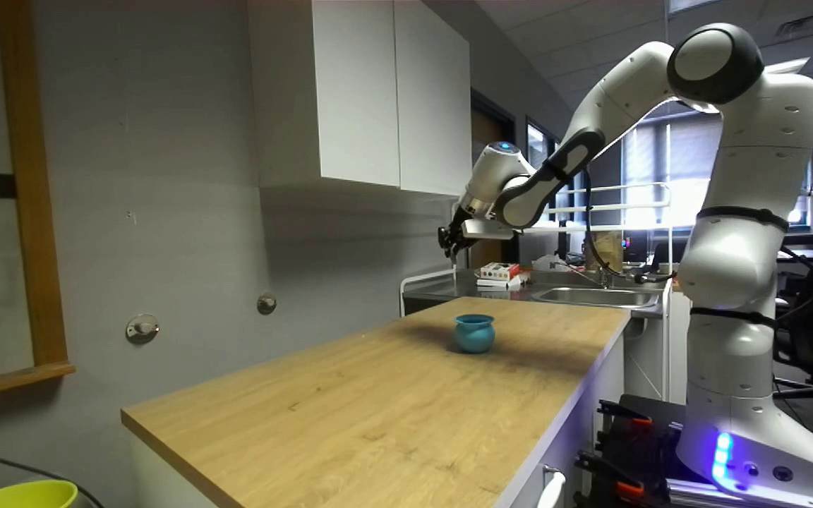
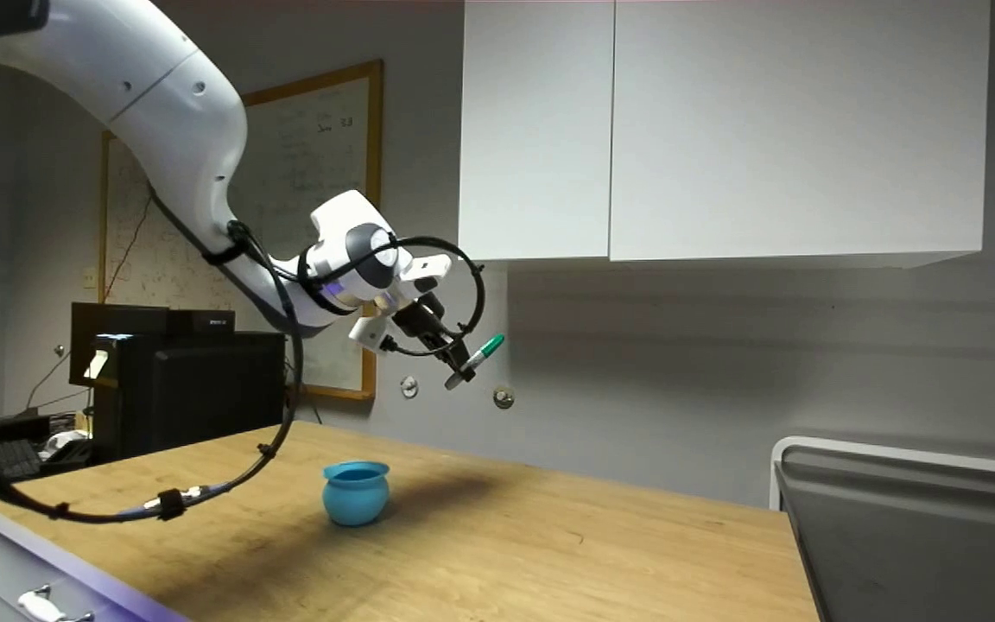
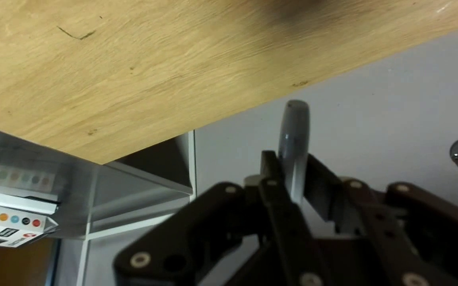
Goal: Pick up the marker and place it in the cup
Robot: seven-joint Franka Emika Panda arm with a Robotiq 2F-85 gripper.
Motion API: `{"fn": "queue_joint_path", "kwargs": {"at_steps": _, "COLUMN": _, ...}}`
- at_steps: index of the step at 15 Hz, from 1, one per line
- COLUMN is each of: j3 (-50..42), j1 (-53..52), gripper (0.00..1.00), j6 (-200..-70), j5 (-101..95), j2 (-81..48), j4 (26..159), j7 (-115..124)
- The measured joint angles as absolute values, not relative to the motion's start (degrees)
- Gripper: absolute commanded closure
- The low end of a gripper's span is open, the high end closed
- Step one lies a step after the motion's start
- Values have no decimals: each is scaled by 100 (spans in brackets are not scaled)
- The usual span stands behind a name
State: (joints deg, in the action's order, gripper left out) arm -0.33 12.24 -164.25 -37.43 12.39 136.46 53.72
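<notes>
Marker (image 2: pixel 477 358) up in the air, pinched crosswise by the tool (image 3: pixel 292 169); grey end juts past the pads in the wrist view; green end shows on the upper side of the grip in an exterior view. Cup (image 2: pixel 356 499) upright on the desk (image 2: pixel 601 561), well apart from the marker, nothing poking above its rim; not in the wrist view, where the tool faces wall (image 3: pixel 384 111) past the desk's edge.

Key relation: cup lies lower than the tool and back toward the side the arm (image 1: pixel 756 169) comes from, in both exterior views; single arm, so no choice of reach; marker's long axis aslant, green end high, grey end low and tipped to the cup's side; not lined up with the mouth.

Judgement: pick looks done, placing not yet; next move likely calls for drawing back over the cup and turning the wrist until the marker stands nearer vertical, grey end first; with the lean uncorrected, that end could clip the rim and topple the cup.
</notes>
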Motion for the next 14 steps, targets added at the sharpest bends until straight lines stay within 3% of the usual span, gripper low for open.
{"fn": "queue_joint_path", "kwargs": {"at_steps": 8, "j3": 1083, "j1": 1230, "gripper": 95, "j6": -16332, "j5": -4441, "j2": 2693, "j4": 15068, "j7": 7002}}
{"fn": "queue_joint_path", "kwargs": {"at_steps": 14, "j3": 1712, "j1": 1557, "gripper": 95, "j6": -16160, "j5": -5010, "j2": 3090, "j4": 15476, "j7": 7548}}
